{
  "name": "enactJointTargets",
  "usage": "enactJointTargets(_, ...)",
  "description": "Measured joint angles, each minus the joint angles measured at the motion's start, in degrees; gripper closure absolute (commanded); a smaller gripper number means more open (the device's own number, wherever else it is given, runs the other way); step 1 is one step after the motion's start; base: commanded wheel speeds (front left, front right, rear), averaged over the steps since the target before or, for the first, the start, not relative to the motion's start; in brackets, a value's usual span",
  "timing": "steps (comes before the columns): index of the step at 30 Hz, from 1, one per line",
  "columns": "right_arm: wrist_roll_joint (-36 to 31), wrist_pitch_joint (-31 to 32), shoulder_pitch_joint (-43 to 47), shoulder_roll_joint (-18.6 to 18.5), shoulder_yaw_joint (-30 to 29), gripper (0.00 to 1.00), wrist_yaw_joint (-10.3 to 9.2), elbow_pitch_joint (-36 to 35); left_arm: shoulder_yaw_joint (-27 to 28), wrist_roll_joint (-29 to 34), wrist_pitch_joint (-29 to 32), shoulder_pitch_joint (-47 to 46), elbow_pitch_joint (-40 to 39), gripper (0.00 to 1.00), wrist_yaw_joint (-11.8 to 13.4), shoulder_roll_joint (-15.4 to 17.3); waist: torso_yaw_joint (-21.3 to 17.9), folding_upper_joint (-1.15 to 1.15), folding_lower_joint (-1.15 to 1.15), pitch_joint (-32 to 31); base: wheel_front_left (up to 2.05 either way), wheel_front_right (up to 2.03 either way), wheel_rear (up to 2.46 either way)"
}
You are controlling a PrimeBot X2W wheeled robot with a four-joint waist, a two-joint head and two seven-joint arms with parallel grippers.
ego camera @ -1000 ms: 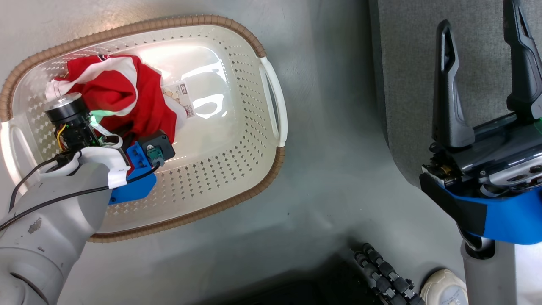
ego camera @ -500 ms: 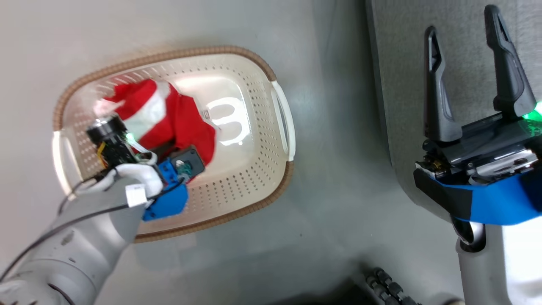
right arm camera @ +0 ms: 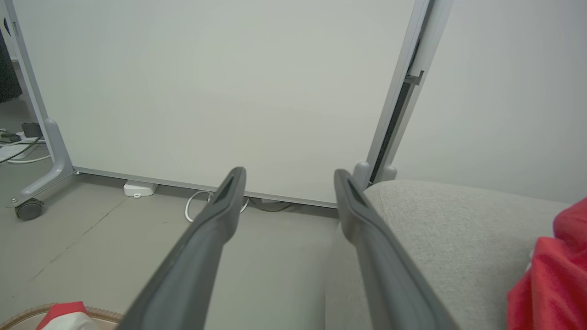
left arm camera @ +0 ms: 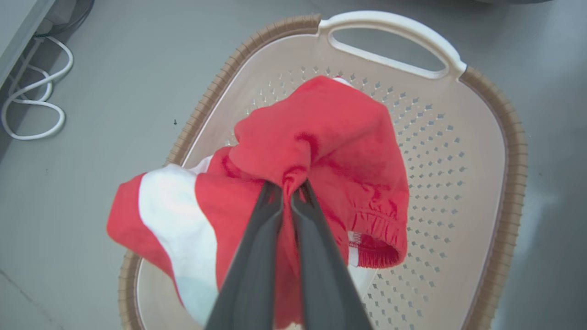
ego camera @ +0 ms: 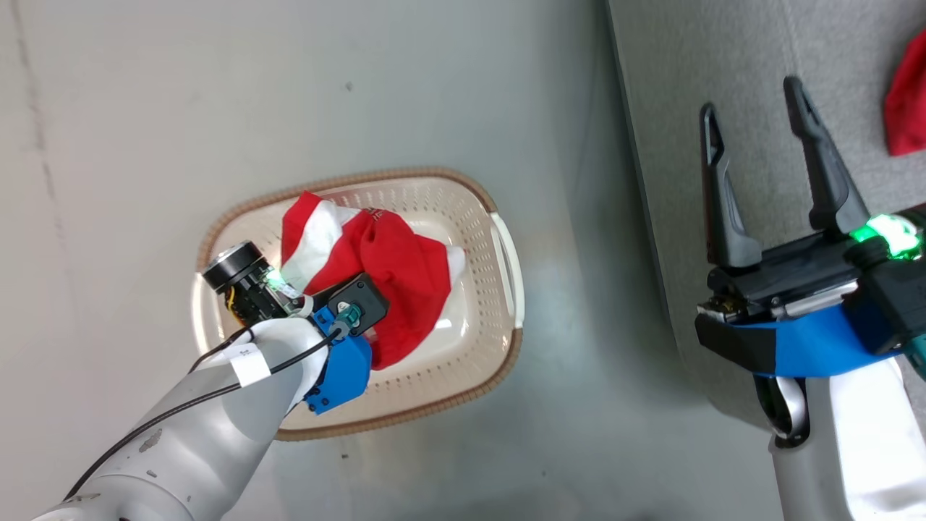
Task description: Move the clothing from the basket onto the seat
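My left gripper (left arm camera: 288, 188) is shut on a bunched fold of the clothing (left arm camera: 330, 137), a red garment with white bands. It hangs above the cream basket (left arm camera: 513, 151). In the head view the same garment (ego camera: 394, 271) drapes from my left wrist over the basket (ego camera: 506, 362). My right gripper (ego camera: 752, 98) stands open and empty above the edge of the light-grey seat (ego camera: 796, 43). A plain red garment (ego camera: 908, 101) lies on the seat at the far right. The right wrist view shows the open right gripper (right arm camera: 289, 174), the seat (right arm camera: 458, 220) and that red garment (right arm camera: 550, 275).
The basket stands on a grey floor (ego camera: 434, 87) left of the seat. A white wheeled partition panel (right arm camera: 206, 91) stands beyond, with cables (right arm camera: 202, 206) along its base. A white cable loop (left arm camera: 32, 114) lies on the floor near the basket.
The head camera has risen, so the basket looks smaller and lower. My left gripper has lifted the banded garment off the basket's bottom. The right gripper stays open.
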Motion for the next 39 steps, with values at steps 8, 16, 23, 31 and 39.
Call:
enactJointTargets(8,0.04,0.0,2.47,0.01,-0.87,0.0,0.0,2.98,2.82,-5.27,-0.14,1.37,-7.36,1.0,0.0,1.78,2.22,0.0,0.0,-7.2,0.0,0.0,0.0)
enactJointTargets(16,0.03,0.0,5.21,0.01,-1.89,0.0,0.0,5.64,9.65,-6.67,-0.14,4.64,-14.49,1.0,0.0,3.32,4.17,0.0,-0.01,-13.92,0.0,0.0,0.0)
enactJointTargets(23,0.26,0.0,7.95,0.01,-2.18,0.0,0.0,7.31,15.41,-5.03,-0.14,7.84,-21.2,1.0,0.0,5.24,5.66,0.0,0.0,-19.53,0.0,0.0,0.0)
enactJointTargets(31,1.08,0.0,11.33,0.01,-2.18,0.0,-0.01,9.12,20.41,-3.59,-0.14,11.44,-28.14,1.0,0.0,5.93,7.36,0.0,0.0,-24.88,0.0,0.0,0.0)
enactJointTargets(39,2.09,0.0,13.76,0.01,-1.21,0.0,0.0,10.61,22.94,-3.15,-0.14,12.9,-33.04,1.0,0.0,5.87,8.63,0.0,0.0,-29.38,0.0,0.0,0.0)
